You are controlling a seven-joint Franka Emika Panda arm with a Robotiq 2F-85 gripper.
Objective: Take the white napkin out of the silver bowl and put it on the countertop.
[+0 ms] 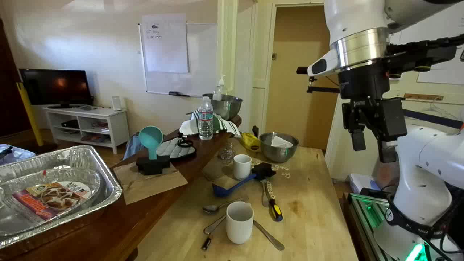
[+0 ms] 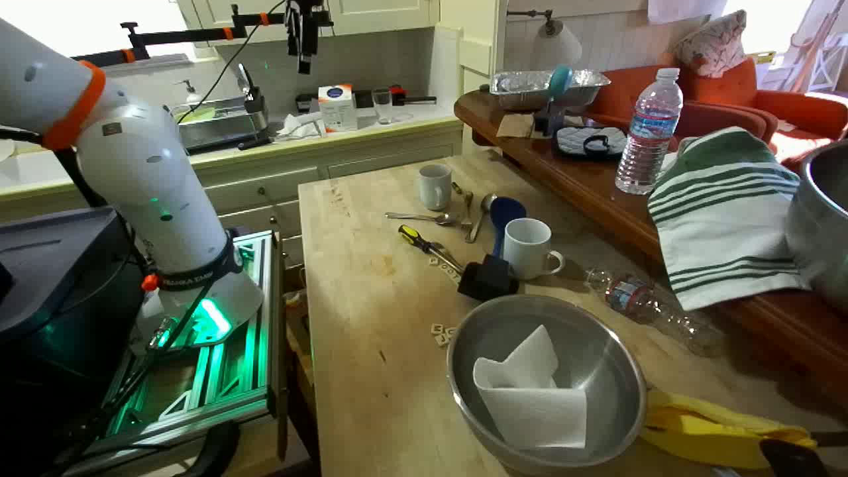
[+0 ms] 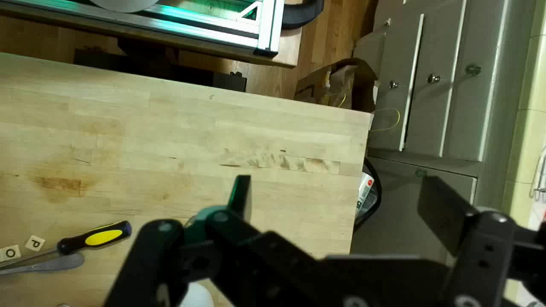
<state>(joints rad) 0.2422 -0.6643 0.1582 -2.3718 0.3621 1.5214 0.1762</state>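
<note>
Exterior views only: napkin (image 2: 535, 407), probably paper

Napkin (image 2: 540, 414): plain white, lower right of centre in an exterior view. Bowl (image 2: 616, 404) holding it: silver-grey. Countertop (image 3: 170, 128): pale wood grain, brown stains (image 3: 62, 184) at left of wrist view. Gripper (image 3: 337, 194): black, bottom of same. Arm (image 2: 152, 179), left of an exterior view: white, orange band (image 2: 83, 109), green light (image 2: 214, 319) at base. Both mugs (image 1: 239, 232): white. Ladle (image 2: 509, 211): deep blue. Screwdriver handle (image 3: 96, 236), lower left of wrist view: black and yellow. Tiles (image 3: 35, 243) beside it: cream, dark letters. Towel (image 2: 722, 218), far right of an exterior view: white, dark green stripes. Sofa (image 2: 732, 89), upper right there: orange-red. Round-headed utensil (image 1: 150, 136): teal. Pot holder (image 1: 171, 149): light grey, quilted diamonds, black edge.
</note>
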